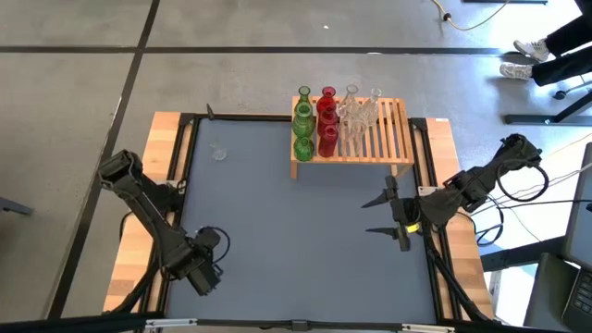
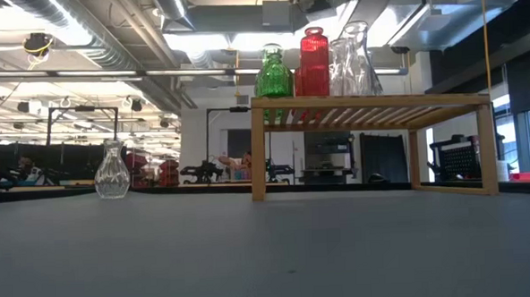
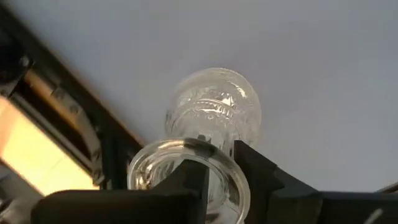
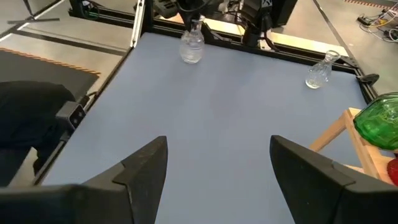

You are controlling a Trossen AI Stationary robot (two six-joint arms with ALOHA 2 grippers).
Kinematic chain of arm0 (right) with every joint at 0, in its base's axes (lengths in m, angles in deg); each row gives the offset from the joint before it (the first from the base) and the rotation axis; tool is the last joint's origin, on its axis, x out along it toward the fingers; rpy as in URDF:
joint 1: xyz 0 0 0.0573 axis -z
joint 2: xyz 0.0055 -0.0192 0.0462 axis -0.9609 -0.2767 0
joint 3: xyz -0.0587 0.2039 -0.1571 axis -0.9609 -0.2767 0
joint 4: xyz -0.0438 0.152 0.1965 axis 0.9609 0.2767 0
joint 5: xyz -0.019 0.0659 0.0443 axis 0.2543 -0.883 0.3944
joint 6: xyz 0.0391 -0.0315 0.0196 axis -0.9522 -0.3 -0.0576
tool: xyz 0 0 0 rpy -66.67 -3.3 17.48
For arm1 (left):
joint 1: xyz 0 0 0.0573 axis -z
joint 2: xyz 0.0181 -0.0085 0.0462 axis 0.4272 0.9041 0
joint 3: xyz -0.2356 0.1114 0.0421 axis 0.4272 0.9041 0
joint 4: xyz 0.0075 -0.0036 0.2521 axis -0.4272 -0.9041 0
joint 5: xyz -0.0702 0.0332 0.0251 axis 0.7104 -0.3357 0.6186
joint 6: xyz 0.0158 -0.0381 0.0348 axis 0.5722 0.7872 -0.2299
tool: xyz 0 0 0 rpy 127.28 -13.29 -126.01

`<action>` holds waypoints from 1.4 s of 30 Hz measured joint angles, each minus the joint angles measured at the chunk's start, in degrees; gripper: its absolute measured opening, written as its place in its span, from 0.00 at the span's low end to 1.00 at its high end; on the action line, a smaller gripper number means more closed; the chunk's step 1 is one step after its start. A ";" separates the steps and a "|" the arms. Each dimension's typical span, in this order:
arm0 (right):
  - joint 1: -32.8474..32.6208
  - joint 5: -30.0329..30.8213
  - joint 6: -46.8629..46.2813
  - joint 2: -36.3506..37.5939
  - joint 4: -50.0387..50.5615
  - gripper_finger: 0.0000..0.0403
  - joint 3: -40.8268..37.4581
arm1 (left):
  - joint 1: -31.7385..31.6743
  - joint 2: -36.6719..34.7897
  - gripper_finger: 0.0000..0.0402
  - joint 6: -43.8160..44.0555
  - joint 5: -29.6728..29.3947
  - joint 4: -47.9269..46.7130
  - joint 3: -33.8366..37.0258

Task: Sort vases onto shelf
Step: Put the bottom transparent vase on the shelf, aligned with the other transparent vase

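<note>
Gripping: left hand clamped on clear vase neck, seen in both wrist views.
Right hand: fingers apart, empty.
Shelf: holds green, red, clear vases.
Tabletop: lone clear vase.

The grey mat between my two grippers lies open for passage. A lone clear vase stands near its far left corner. The shelf blocks the far edge; green, red and clear vases crowd its left half, leaving the right slats bare.
</note>
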 joint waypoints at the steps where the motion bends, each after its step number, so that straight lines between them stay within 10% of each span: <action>1: 0.00 0.04 0.00 -0.36 -0.01 0.66 0.00 | -0.34 0.02 0.12 -0.91 -0.69 0.19 -0.24; 16: 0.00 1.40 -0.31 -3.56 -1.84 0.66 0.00 | -11.88 2.27 0.12 -24.69 -12.17 3.97 -9.54; 42: -6.60 -3.71 -18.89 -4.05 4.23 0.66 -7.11 | -25.42 36.10 0.12 -64.16 -7.80 -7.67 -58.37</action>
